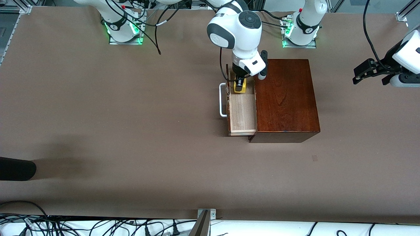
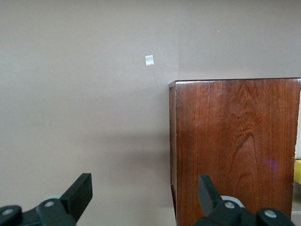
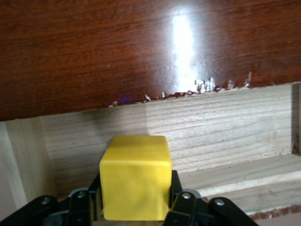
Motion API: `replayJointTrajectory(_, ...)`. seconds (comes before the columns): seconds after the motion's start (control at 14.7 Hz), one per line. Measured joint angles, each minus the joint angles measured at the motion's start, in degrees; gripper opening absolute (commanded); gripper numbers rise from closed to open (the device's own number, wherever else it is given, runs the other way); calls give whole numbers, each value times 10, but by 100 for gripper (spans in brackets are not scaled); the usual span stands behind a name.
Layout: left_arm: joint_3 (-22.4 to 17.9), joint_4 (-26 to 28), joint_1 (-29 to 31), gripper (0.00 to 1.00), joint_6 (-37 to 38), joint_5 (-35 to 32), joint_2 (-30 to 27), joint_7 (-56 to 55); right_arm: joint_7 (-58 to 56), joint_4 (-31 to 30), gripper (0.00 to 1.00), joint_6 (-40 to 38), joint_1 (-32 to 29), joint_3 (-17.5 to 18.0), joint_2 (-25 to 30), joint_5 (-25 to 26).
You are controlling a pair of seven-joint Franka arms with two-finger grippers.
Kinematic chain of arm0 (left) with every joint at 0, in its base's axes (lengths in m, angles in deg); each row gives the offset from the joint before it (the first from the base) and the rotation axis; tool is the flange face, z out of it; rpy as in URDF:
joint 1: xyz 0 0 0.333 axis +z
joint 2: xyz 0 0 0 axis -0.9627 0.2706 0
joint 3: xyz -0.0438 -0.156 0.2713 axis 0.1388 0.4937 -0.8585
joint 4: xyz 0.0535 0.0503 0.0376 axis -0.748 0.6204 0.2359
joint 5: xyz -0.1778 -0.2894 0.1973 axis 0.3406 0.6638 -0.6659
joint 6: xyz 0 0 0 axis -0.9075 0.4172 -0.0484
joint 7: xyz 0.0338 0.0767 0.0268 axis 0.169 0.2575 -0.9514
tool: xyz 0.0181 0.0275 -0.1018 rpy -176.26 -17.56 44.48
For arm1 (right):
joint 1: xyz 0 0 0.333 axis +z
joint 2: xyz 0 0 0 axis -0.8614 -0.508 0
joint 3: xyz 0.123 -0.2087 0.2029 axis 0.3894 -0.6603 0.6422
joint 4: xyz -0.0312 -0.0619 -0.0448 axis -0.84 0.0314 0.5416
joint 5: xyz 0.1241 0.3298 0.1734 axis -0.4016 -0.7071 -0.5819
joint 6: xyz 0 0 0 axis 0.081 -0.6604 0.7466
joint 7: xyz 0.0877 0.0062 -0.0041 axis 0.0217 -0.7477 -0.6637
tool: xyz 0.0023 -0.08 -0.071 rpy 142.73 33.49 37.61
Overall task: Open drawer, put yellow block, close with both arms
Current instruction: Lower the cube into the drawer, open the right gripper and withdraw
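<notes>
The drawer (image 1: 242, 113) stands pulled out of the dark mahogany box (image 1: 285, 98), its white bar handle (image 1: 222, 100) toward the right arm's end of the table. My right gripper (image 1: 240, 84) is over the end of the pale tray that lies farther from the front camera, shut on the yellow block (image 1: 240, 86). In the right wrist view the yellow block (image 3: 135, 176) sits between the black fingers (image 3: 181, 202), with the tray's wooden wall (image 3: 211, 127) just past it. My left gripper (image 1: 356, 77) waits open and empty in the air beside the box, over the table at the left arm's end.
A black rounded object (image 1: 16, 168) pokes in at the right arm's end, nearer the front camera. Loose cables (image 1: 152, 31) hang by the right arm's base. A small pale mark (image 2: 149, 60) is on the table near the box.
</notes>
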Motion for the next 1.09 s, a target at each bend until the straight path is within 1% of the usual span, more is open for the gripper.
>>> replayJointTrajectory(0.34,0,0,0,100,0,0,0,0,-19,0,0,1,0,-4,-13,0)
replayJointTrajectory(0.61,0,0,-1,100,0,0,0,0,-21,0,0,1,0,-4,-22,11)
replayJointTrajectory(0.68,0,0,-1,100,0,0,0,0,-21,0,5,1,0,-4,-22,11)
replayJointTrajectory(0.75,0,0,-1,100,0,0,0,0,-21,0,42,1,0,-4,-22,12)
replayJointTrajectory(0.82,0,0,-1,100,0,0,0,0,-21,0,99,1,0,-4,-23,12)
replayJointTrajectory(1.09,0,0,-1,100,0,0,0,0,-34,6,100,20,-3,-6,-22,12)
